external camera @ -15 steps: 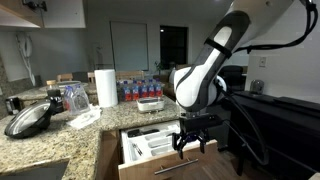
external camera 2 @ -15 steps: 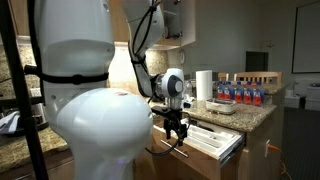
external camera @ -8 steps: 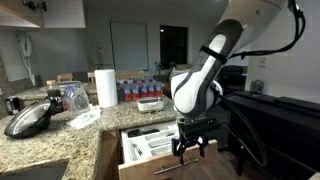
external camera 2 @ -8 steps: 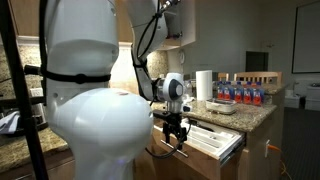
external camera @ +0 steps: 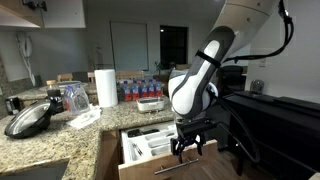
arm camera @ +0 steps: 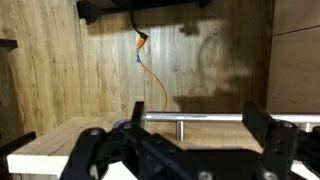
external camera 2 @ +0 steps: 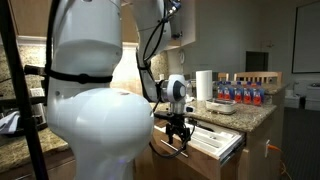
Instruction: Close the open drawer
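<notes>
The light-brown wooden drawer [external camera: 150, 163] stands pulled out under the granite counter, with a white divided cutlery tray [external camera: 152, 142] inside; it also shows in an exterior view [external camera 2: 222, 147]. Its silver bar handle [arm camera: 200, 118] runs across the wrist view, and shows in an exterior view [external camera: 172, 170]. My gripper [external camera: 186, 149] hangs open and empty just in front of the drawer's front edge; it also shows in an exterior view [external camera 2: 177, 140]. In the wrist view its two fingers [arm camera: 200, 118] straddle the handle without touching it.
The granite counter [external camera: 60, 140] carries a pan with lid [external camera: 28, 118], a paper towel roll [external camera: 105, 87], water bottles [external camera: 140, 88] and a tray [external camera: 150, 103]. A dark piece of furniture [external camera: 275, 125] stands beside the drawer. An orange cable [arm camera: 150, 70] lies on the wooden floor.
My gripper has sunk slightly and shifted a little toward the drawer's front edge. The drawer has not moved.
</notes>
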